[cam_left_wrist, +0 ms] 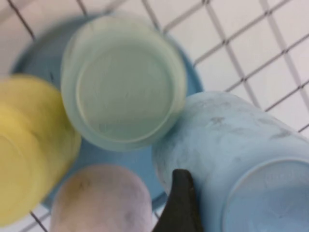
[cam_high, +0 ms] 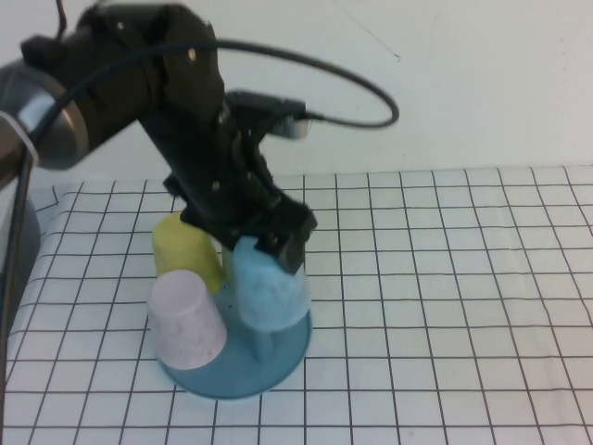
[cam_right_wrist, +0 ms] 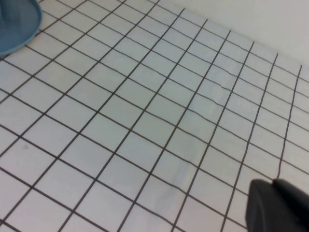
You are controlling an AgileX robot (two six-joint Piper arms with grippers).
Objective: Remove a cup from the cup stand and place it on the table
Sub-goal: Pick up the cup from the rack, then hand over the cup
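The light blue speckled cup (cam_high: 267,289) is upside down over a peg of the cup stand (cam_high: 232,378), tilted, with the peg's stem showing under its rim. My left gripper (cam_high: 271,252) is down over the cup's top end and shut on it. In the left wrist view one black finger (cam_left_wrist: 181,205) presses against the cup's side (cam_left_wrist: 231,140); the other finger is out of view. The stand's teal base (cam_left_wrist: 120,159) shows between the cups. My right gripper (cam_right_wrist: 277,205) is shut and empty, above the gridded table (cam_right_wrist: 145,106); it does not show in the high view.
On the same stand are a yellow cup (cam_high: 185,252), a pink cup (cam_high: 187,323) and a pale green cup (cam_left_wrist: 124,82), all upside down and close to the blue one. The gridded table (cam_high: 445,306) stretches to the right of the stand. The stand's edge (cam_right_wrist: 14,24) shows in the right wrist view.
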